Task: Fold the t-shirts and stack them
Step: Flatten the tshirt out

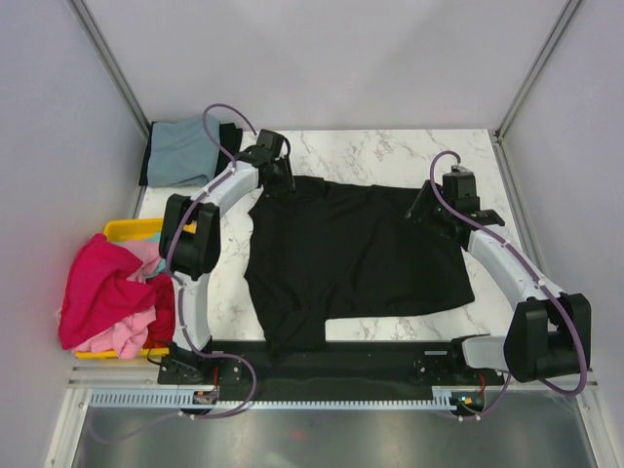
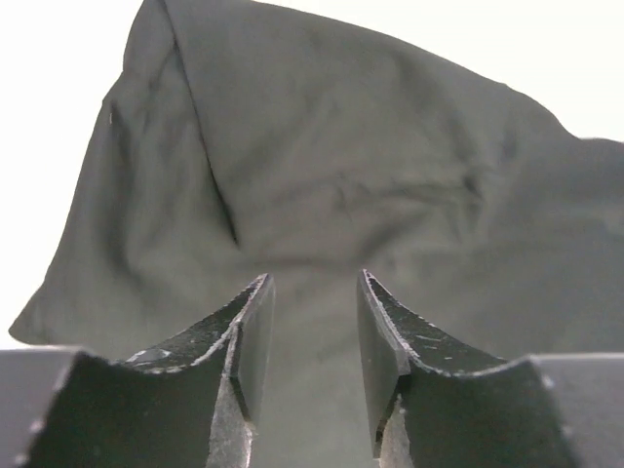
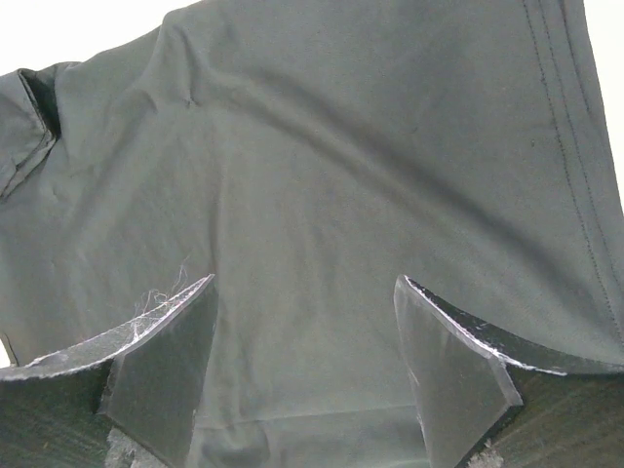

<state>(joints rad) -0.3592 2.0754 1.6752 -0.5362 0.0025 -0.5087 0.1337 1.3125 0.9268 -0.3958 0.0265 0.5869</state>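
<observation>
Top external: black t-shirt on marbled table, pale walls.

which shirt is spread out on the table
The large black t-shirt, opened out mid-table. The grey-blue shirt lies folded far left; the magenta shirt and pink shirt are heaped on the bin.

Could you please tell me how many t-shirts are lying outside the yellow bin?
3: a large black t-shirt spread in the middle, a folded grey-blue t-shirt at the far left corner, and a black t-shirt beneath it. Others may be hidden there.
</observation>
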